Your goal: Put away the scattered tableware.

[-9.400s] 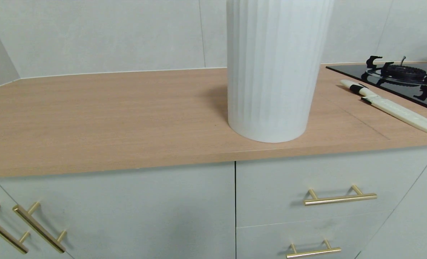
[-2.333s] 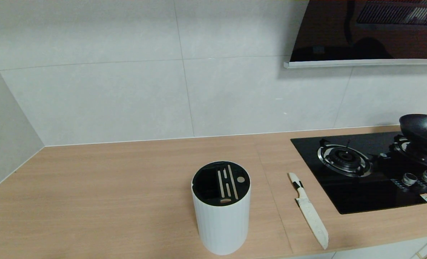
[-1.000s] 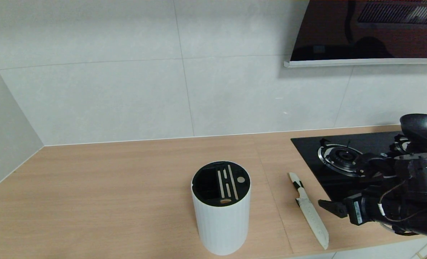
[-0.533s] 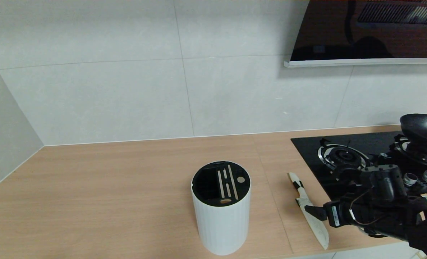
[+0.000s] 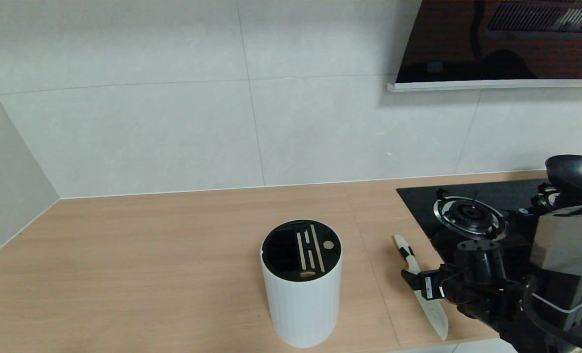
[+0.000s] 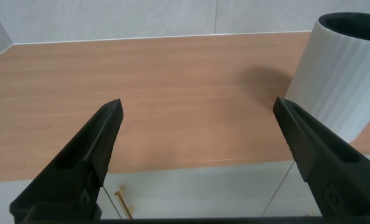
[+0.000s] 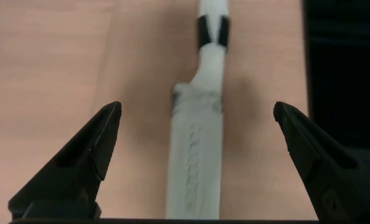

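One white ribbed cylindrical holder (image 5: pixel 302 289) stands on the wooden bench (image 5: pixel 149 255). One cream knife with a black-banded handle (image 5: pixel 435 314) lies flat to the right of the holder, apart from it. There are two claws. The right claw (image 7: pixel 197 115) hangs over the knife with fingers wide apart, one on each side. The left claw (image 6: pixel 197 107), also apart, is near the holder.

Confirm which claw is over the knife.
The right claw, open, straddling the knife where blade meets handle. The left claw faces the counter beside the white holder.
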Tool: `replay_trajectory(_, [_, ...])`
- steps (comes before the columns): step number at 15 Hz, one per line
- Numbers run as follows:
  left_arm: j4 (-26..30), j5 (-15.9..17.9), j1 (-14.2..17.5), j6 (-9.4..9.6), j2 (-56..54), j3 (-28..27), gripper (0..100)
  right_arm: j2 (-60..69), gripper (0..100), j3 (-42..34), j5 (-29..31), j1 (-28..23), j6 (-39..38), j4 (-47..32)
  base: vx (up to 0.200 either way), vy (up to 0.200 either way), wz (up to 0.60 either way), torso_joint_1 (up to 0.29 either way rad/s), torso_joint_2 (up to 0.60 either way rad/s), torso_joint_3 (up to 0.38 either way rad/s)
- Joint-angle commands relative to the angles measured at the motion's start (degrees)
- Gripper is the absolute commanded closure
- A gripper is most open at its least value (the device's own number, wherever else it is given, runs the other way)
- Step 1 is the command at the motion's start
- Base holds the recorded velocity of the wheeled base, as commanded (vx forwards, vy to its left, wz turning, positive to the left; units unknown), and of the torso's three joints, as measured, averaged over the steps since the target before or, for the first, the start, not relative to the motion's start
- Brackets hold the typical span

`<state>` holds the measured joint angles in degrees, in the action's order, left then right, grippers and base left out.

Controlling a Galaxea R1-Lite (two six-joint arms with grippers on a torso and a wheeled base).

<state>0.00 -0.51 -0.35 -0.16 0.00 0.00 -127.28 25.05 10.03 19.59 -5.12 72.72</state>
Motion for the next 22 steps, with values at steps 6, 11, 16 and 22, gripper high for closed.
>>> replay_trajectory(6, [0.0,0.0,0.0,-0.02,0.0,0.0,0,-7.3,0,2.5,0.8,0.1,-0.9,1.5,0.000,0.000,0.00,0.000,0.00,0.000])
replay_trajectory(11, [0.0,0.0,0.0,-0.02,0.0,0.0,0,-7.9,0,3.8,1.0,0.0,-2.3,1.5,0.000,0.000,0.00,0.000,0.00,0.000])
replay_trajectory(16, [0.0,0.0,0.0,-0.02,0.0,0.0,0,-8.5,0,4.5,1.0,0.0,-2.4,1.6,0.000,0.000,0.00,0.000,0.00,0.000])
replay_trajectory(22, [0.0,0.0,0.0,-0.02,0.0,0.0,0,-8.6,100,4.5,1.0,0.0,-2.3,1.6,0.000,0.000,0.00,0.000,0.00,0.000])
